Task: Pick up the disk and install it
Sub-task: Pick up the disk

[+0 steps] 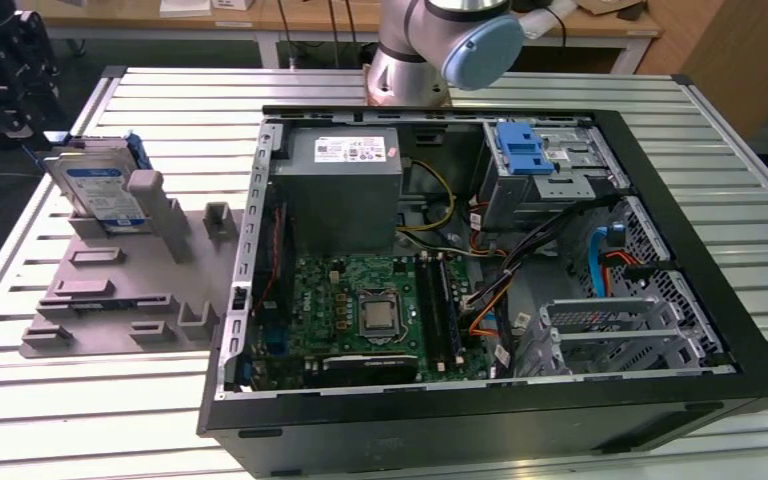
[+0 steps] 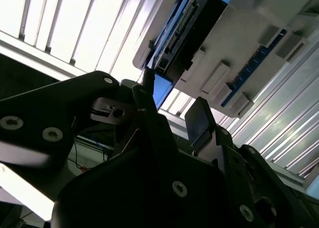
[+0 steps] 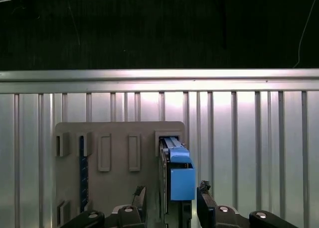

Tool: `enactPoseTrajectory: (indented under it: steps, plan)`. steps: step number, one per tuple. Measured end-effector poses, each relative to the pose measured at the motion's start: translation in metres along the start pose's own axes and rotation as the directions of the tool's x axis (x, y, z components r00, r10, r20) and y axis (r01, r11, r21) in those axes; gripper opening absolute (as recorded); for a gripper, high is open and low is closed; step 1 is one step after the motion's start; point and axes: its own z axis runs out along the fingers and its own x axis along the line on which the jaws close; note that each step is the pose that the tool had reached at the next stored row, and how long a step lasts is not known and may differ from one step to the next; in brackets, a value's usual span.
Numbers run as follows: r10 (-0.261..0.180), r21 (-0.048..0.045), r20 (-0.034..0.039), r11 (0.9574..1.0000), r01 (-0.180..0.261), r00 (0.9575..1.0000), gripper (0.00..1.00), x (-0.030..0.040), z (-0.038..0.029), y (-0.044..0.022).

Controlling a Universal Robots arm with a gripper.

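Now, hand [image 3: 172, 198] released astride upright disk [image 3: 178, 175], grey holder [image 3: 117, 133] beneath, open computer case [image 1: 491, 432] nearby.

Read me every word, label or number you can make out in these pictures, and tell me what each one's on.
Nothing reads clearly enough to quote.
Label on the disk: printed, too small to read.
White sticker on the power supply: printed lines, too small to read.
Motherboard: markings blurred.
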Motion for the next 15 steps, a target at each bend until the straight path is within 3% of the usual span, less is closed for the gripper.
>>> enactPoseTrajectory:
  steps: [6, 8, 15]
  plan:
    - [0.000, -0.0003, 0.0000, 1.0000, 0.000, 1.0000, 0.52, -0.0003, 0.0011, 0.0001]
    - [0.000, -0.0002, 0.0001, 1.0000, 0.000, 1.0000, 0.52, -0.0002, 0.0059, 0.0016]
    - [0.000, -0.0002, 0.0000, 1.0000, 0.000, 1.0000, 0.52, -0.0001, 0.0072, 0.0020]
